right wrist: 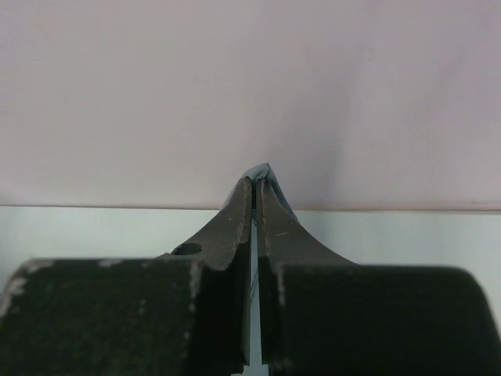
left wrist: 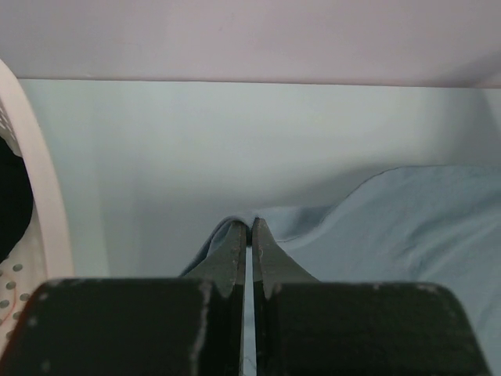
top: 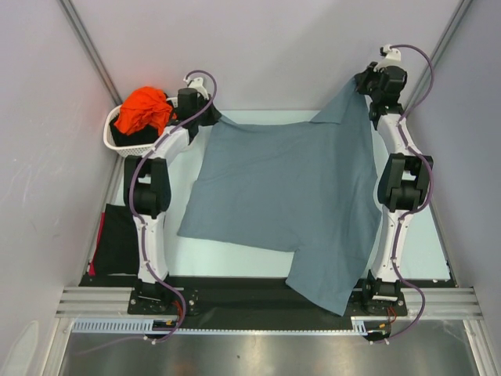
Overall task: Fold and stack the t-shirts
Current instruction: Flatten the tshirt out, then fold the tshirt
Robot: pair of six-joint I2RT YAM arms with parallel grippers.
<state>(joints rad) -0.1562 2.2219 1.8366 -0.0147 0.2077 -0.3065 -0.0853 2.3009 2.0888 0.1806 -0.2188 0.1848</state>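
A slate grey-blue t-shirt (top: 282, 188) is stretched across the table, its near right part hanging over the front edge. My left gripper (top: 210, 116) is shut on its far left corner, low near the table; in the left wrist view the cloth (left wrist: 407, 227) bunches at the left gripper (left wrist: 250, 223). My right gripper (top: 364, 88) is shut on the far right corner and holds it raised; a bit of cloth (right wrist: 266, 169) pokes out of the right gripper (right wrist: 257, 182). An orange t-shirt (top: 145, 110) lies in the basket. A black t-shirt (top: 117, 239) lies at the near left.
The white slotted basket (top: 117, 141) stands at the far left, close beside my left arm; its rim (left wrist: 39, 188) shows in the left wrist view. Grey walls enclose the table on three sides. A black strip (top: 235, 294) runs along the front edge between the arm bases.
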